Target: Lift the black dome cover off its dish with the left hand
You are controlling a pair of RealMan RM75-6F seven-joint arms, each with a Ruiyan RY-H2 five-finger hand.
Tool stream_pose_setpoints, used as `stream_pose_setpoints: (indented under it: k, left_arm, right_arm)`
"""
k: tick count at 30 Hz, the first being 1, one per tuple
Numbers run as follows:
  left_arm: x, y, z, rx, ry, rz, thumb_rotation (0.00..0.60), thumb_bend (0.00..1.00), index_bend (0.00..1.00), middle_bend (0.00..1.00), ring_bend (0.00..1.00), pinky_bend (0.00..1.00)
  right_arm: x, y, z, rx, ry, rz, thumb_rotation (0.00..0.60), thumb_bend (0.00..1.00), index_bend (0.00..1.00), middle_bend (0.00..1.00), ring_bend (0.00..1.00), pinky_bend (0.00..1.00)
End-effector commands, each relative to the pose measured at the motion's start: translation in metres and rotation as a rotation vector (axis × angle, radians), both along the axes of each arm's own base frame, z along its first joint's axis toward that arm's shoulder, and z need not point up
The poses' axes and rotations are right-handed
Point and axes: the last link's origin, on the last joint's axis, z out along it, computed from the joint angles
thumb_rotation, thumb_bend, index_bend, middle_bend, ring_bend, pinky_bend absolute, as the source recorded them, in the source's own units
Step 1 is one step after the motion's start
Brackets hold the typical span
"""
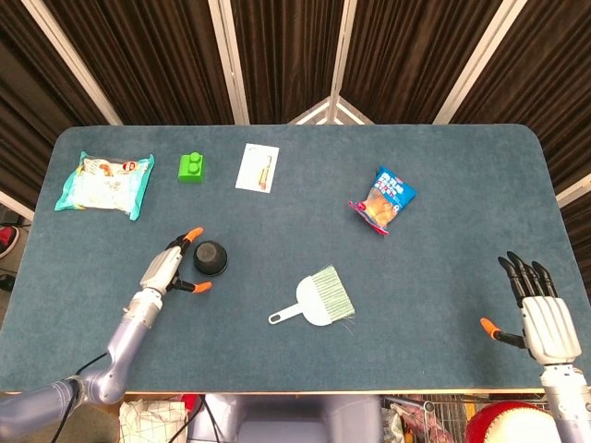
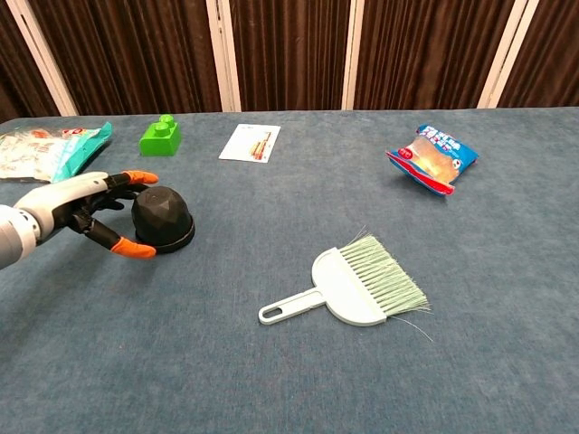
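The left hand (image 2: pixel 86 210) is right beside the black dome cover (image 2: pixel 163 218), fingers apart. The right hand (image 1: pixel 540 316) rests far off, fingers spread.

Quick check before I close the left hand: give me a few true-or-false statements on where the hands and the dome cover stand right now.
1. The left hand is open beside the dome cover, fingers spread around its left side. True.
2. The cover is already lifted off the table. False: it still sits on its dish, on the table.
3. The right hand holds the brush. False: it is open near the table's right edge, far from the brush.
4. The green block lies beyond the cover, toward the curtains. True.
5. The brush touches the cover. False: they lie well apart.
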Motion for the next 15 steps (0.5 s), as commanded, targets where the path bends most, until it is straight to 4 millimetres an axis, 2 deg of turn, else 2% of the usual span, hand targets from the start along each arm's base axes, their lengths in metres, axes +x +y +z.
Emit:
stream_pose_setpoints:
  k: [1,15]
  left_arm:
    - [0.003,0.002,-0.004,-0.002,0.001,-0.004,0.6,0.13,0.01,0.08,0.0,0.0]
    - [0.011,0.005,-0.022,-0.021,0.026,-0.014,0.6,0.16,0.01,0.17,0.0,0.0]
  right_arm:
    - [-0.002,-0.001,0.0,-0.001,-0.002,-0.007,0.6,0.21,0.0,0.01,0.11,0.01]
    - [-0.003,0.0,0.0,0.003,-0.007,-0.012,0.6,0.21,0.0,0.01,0.11,0.01]
